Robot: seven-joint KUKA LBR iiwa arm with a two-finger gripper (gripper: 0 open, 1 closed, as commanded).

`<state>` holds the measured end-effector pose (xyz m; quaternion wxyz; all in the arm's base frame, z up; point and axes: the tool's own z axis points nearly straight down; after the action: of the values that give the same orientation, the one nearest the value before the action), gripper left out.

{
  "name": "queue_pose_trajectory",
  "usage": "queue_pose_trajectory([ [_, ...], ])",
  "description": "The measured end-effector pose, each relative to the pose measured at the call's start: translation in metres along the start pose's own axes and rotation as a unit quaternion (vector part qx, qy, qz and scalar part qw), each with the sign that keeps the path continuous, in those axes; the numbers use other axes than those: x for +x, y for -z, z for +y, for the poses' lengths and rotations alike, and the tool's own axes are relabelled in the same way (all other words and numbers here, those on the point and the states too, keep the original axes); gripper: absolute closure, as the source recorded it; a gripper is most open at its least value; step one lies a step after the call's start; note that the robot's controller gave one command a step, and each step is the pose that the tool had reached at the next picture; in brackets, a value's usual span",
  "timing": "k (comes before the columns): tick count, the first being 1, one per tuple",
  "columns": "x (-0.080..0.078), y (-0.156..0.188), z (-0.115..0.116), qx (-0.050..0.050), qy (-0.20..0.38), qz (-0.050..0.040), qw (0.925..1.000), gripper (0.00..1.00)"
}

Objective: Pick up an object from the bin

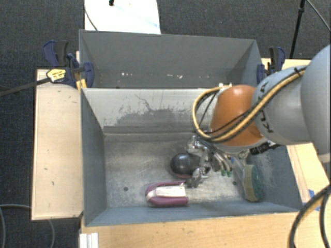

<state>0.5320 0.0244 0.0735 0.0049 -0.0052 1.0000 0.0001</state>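
Grey bin (93,154) — my gripper (199,170) is low over its floor, right of centre; can't tell if open or closed. Purple-white block (166,194) near front wall, green pad (252,184) far right, dark ball (181,163) just beside gripper.

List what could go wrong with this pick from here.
1. The dark ball lies right against the gripper. Being round, it may roll off across the bin floor if nudged.
2. The purple and white object lies close by, toward the near wall, so a sideways move could shove it or pinch it along with the ball.
3. The greenish oblong piece sits close under the wrist and might get knocked.
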Motion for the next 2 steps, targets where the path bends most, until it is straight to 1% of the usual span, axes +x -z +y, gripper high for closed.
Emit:
queue_pose_trajectory([
  [1,-0.001,0.001,0.000,0.000,0.000,-0.0014,1.0000,1.00],
  [2,-0.002,0.020,0.000,0.000,0.002,0.0009,1.0000,1.00],
])
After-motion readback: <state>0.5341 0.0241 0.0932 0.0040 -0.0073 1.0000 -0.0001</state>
